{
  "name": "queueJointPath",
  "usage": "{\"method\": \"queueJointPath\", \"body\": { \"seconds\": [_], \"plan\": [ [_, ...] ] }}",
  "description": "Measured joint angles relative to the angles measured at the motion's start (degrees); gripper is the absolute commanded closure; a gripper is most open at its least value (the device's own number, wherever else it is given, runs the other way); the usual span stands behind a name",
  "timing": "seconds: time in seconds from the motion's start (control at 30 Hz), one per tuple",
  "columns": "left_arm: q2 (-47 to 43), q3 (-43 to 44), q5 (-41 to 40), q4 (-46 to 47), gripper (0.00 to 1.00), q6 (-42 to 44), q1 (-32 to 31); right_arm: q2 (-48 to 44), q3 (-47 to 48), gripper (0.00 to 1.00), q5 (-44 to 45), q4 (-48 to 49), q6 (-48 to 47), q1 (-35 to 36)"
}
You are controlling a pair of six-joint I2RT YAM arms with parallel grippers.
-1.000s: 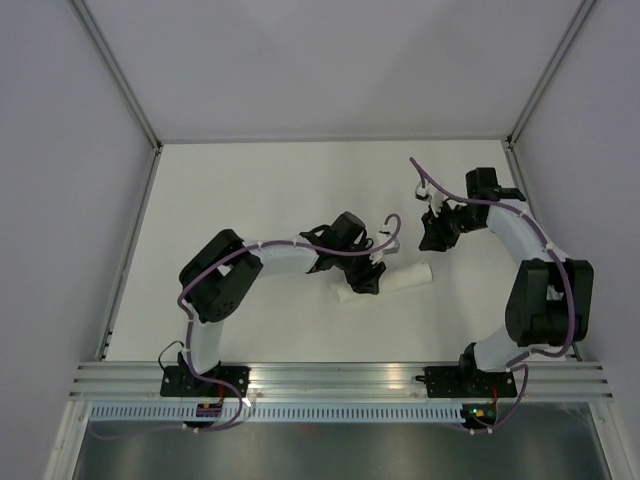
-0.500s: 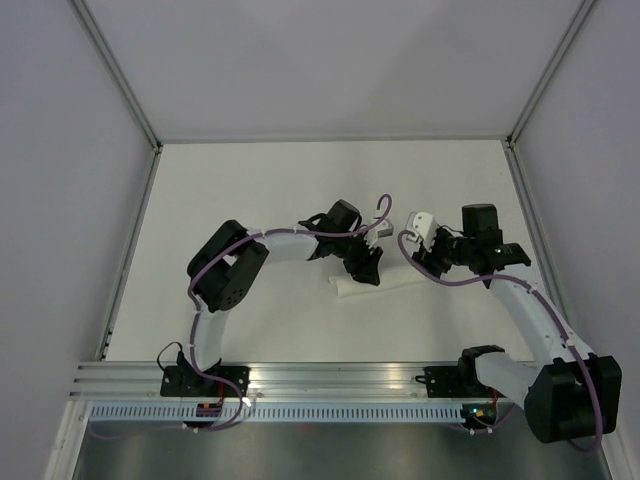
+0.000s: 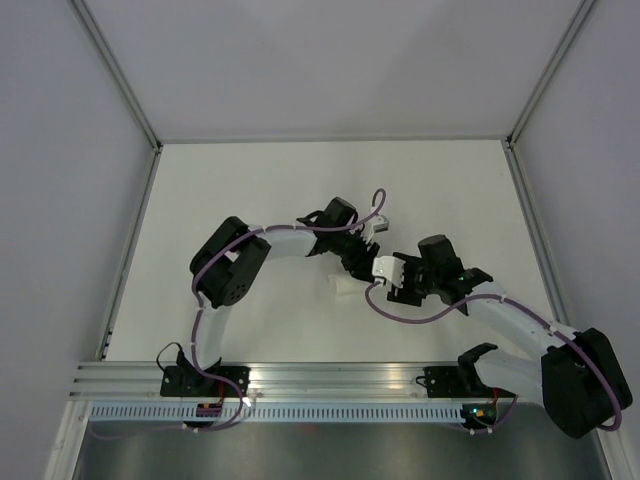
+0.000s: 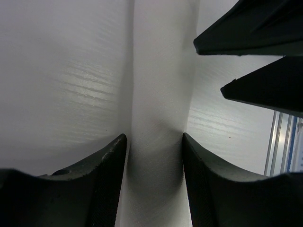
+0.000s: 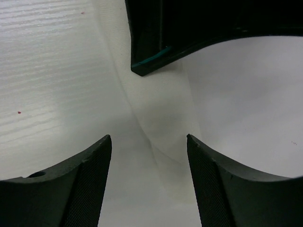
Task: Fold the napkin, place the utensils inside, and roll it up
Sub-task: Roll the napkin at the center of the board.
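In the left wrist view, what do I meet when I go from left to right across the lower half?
Left finger of the pincer → rolled napkin → right finger of the pincer → tabletop → aluminium rail.

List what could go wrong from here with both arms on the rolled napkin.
1. Collision: the right fingers stand open around the napkin with the left fingers directly ahead; any advance could strike them.
2. Unrolling: the left fingers pinch the roll at one narrow spot; a release or an off-centre right grip might loosen it.
3. The utensils are not visible; if inside, they may slide out an end.
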Motion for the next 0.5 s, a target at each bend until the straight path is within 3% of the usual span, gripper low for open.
{"method": "queueJointPath", "body": {
  "seconds": [0.37,0.5],
  "plan": [
    [1.03,0.66,2.84,-0.04,0.44,-0.44,0.9,5.42,-4.0,0.3,10.56,13.51,0.85,10.16],
    [1.2,0.72,3.54,-0.04,0.44,-0.46,1.09,9.14,-4.04,0.39,13.7,17.46,1.2,11.65]
  ]
}}
